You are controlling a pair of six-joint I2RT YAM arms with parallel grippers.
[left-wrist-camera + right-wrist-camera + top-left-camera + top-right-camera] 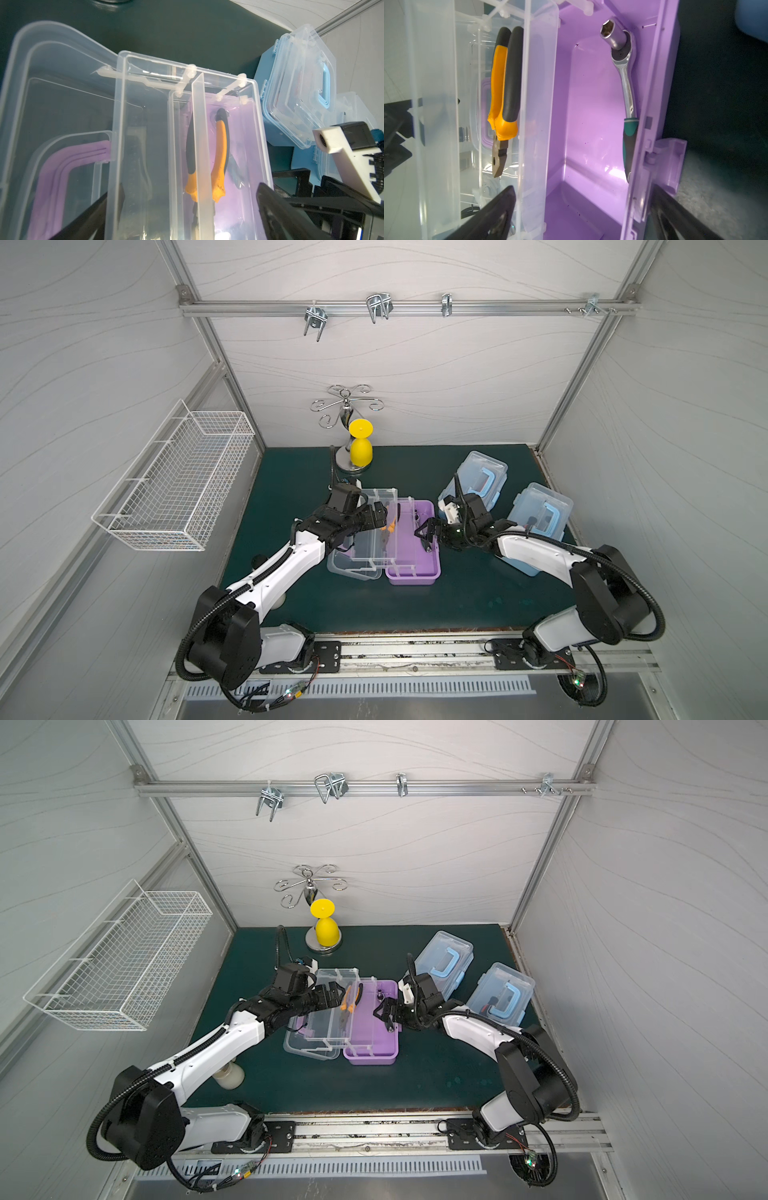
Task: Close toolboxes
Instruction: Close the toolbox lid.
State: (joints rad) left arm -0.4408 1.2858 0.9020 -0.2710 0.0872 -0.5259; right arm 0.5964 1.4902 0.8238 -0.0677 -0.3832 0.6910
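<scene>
The purple toolbox lies open mid-table, its clear lid flipped out to the left. Its clear tray stands raised between lid and base, with orange-handled pliers in it. My left gripper straddles the tray, one finger against each long wall. My right gripper is open over the purple base, where a ratchet wrench lies. Two light blue toolboxes sit at the right with lids down.
A white wire basket hangs on the left wall. A yellow cup sits upside down at a chrome stand at the back of the mat. Metal hooks hang from the rail above. A white round object lies under the left arm.
</scene>
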